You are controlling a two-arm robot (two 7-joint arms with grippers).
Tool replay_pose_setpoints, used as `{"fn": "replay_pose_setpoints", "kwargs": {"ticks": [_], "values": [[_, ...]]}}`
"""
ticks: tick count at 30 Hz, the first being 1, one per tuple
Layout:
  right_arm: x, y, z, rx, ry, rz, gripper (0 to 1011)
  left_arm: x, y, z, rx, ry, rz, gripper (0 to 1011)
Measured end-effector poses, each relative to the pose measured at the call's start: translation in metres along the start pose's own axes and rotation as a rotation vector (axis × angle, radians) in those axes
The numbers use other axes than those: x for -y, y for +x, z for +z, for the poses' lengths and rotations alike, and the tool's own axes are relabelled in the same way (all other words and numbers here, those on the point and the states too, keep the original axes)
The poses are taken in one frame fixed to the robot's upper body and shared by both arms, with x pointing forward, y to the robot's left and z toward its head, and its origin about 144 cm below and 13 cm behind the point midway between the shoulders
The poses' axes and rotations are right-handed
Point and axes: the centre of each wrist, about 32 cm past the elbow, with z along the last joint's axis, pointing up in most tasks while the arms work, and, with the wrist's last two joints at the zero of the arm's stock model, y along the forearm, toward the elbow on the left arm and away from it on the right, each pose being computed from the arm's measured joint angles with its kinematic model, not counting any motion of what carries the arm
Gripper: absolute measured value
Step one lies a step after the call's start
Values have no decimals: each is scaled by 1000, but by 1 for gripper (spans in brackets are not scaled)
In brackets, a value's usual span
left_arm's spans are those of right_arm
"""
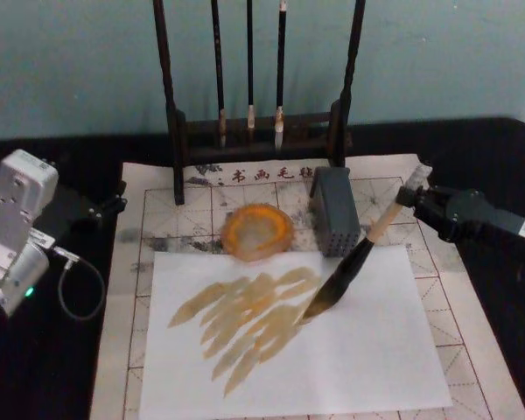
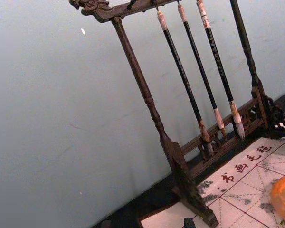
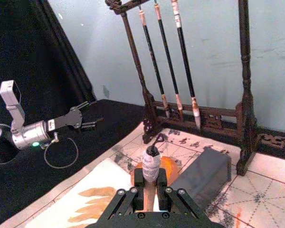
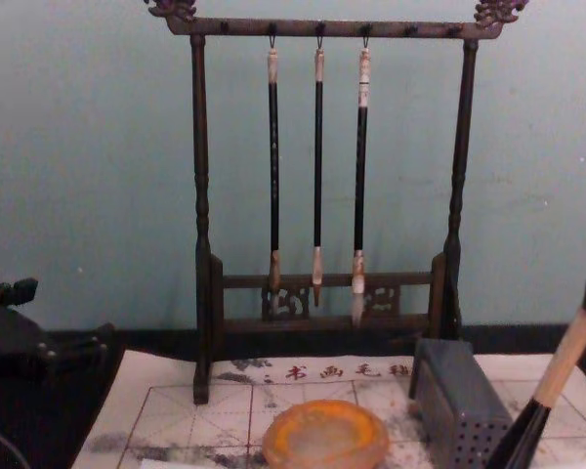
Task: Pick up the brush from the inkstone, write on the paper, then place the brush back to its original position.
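Nearest the robot, on the black counter (image 1: 52, 376), lies the white paper (image 1: 376, 367), spread over a red-gridded practice mat (image 1: 459, 293) and already carrying a fan of tan strokes (image 1: 245, 319). The brush (image 1: 360, 252) slants down onto it, bristles touching the sheet at the right end of those strokes, while the right tool (image 1: 413, 194) is clamped on the whitish top of the handle. Just beyond the sheet's far edge sits the orange inkstone (image 1: 258, 232), with no brush on it, and a grey perforated box (image 1: 337, 223) stands beside it. Off to the left, the left tool (image 1: 112, 206) is parked over the counter, jaws seemingly apart and holding nothing. Farthest back, a dark wooden rack (image 1: 169, 87) hangs three thin brushes (image 1: 250, 61). Judging by this, pickup is done and writing is well under way; returning the brush to the inkstone remains.
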Motion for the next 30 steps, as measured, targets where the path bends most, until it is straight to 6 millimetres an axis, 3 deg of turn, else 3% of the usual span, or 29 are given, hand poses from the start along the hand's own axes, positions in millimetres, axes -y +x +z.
{"fn": "replay_pose_setpoints", "kwargs": {"ticks": [30], "values": [[12,3,6,-6,63,-53,178,0,0,0,0,0,0,1001]]}}
